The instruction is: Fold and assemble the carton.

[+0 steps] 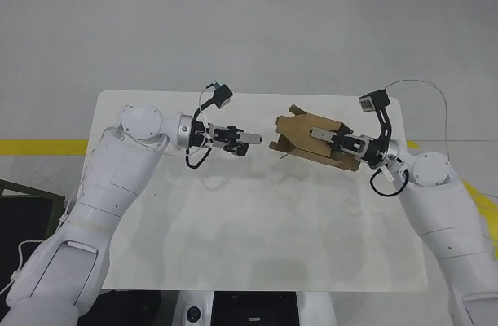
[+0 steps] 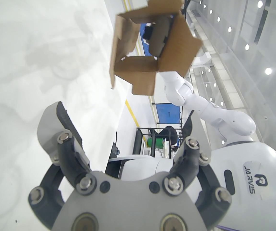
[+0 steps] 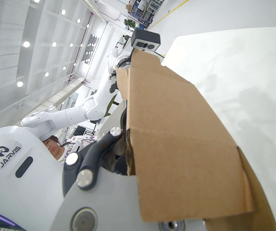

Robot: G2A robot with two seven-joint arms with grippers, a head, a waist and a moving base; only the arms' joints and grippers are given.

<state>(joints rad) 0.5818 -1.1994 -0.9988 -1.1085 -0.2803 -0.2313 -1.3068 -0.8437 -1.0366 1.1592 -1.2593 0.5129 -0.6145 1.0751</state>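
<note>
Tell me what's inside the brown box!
One finger of the right claw pokes inside the carton, pinching its wall. Otherwise it looks hollow, open at both ends. The cardboard walls hide the inner corners.

COLOURS AND PATTERNS RECORDED

The carton (image 1: 312, 137) is entered as plain tan-brown cardboard, the same tone being seen on walls and flaps alike (darker only in the shaded hollow). The table (image 1: 232, 236) is listed as plain white. The floor (image 1: 249, 41) is noted as pale grey, crossed by a yellow stripe (image 1: 37, 147). On the left gripper (image 2: 124, 114), pale grey shells (image 2: 47, 126) are paired with black pads (image 2: 74, 131) and black linkages (image 2: 65, 159); silver screws (image 2: 64, 137) are set over a grey base plate (image 2: 128, 205).
</note>
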